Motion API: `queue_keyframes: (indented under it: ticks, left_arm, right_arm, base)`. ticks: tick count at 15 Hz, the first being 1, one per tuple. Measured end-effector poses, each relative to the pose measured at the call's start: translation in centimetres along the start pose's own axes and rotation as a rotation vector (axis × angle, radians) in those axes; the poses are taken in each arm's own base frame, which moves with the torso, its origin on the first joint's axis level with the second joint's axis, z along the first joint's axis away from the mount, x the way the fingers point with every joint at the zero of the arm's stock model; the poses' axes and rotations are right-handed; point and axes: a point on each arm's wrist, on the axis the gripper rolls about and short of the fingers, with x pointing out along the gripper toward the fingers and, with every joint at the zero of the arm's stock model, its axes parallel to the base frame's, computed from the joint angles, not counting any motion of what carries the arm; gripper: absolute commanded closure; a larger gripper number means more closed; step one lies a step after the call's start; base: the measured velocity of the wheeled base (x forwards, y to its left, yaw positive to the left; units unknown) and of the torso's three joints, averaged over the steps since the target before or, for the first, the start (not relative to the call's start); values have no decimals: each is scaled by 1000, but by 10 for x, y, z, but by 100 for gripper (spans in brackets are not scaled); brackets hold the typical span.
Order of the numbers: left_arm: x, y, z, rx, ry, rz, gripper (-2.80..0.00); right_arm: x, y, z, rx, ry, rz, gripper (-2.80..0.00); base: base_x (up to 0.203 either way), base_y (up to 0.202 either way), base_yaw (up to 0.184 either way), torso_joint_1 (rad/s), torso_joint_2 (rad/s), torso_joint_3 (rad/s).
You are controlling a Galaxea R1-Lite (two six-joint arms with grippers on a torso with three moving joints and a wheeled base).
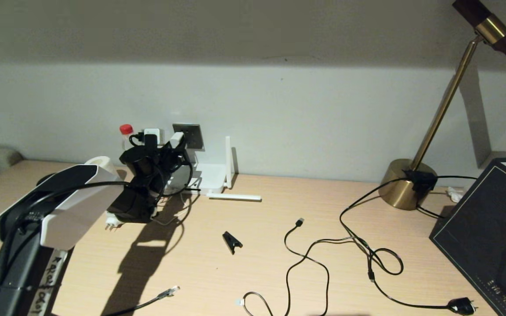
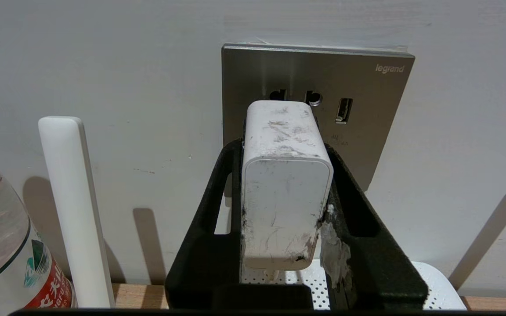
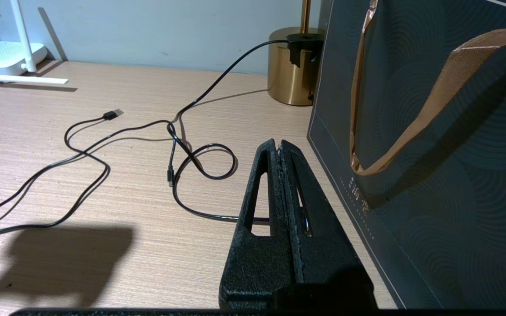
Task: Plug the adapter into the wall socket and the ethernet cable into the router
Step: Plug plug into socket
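My left gripper (image 1: 171, 149) is up at the wall, shut on the adapter (image 2: 286, 184), a scuffed white block clamped between both black fingers (image 2: 218, 206). The adapter's far end sits right in front of the grey wall socket (image 2: 358, 131), just under its upper pair of holes; whether the pins are in is hidden. The white router (image 1: 211, 175) lies below the socket, with one antenna (image 2: 75, 210) upright. The ethernet cable (image 1: 167, 292), with its clear tip, lies loose near the table's front edge. My right gripper (image 3: 278, 142) hovers shut and empty beside a dark bag.
A clear bottle (image 2: 2, 263) with a red cap stands left of the socket. A thin black USB cable (image 1: 299, 222), a black clip (image 1: 232, 241) and a cord with a black mains plug (image 1: 461, 305) lie on the table. Brass lamp base (image 1: 406, 184) and dark bag (image 1: 490, 219) at right.
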Motion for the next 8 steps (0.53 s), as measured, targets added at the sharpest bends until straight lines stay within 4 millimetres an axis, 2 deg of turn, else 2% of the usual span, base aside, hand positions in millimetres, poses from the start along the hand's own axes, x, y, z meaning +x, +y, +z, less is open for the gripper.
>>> queue_keyframes:
  ticks: [8]
  left_arm:
    - [0, -2, 0, -2, -1, -4, 0]
  right_arm:
    - [0, 0, 0, 0, 0, 0, 0]
  base:
    - [0, 0, 0, 0, 0, 0]
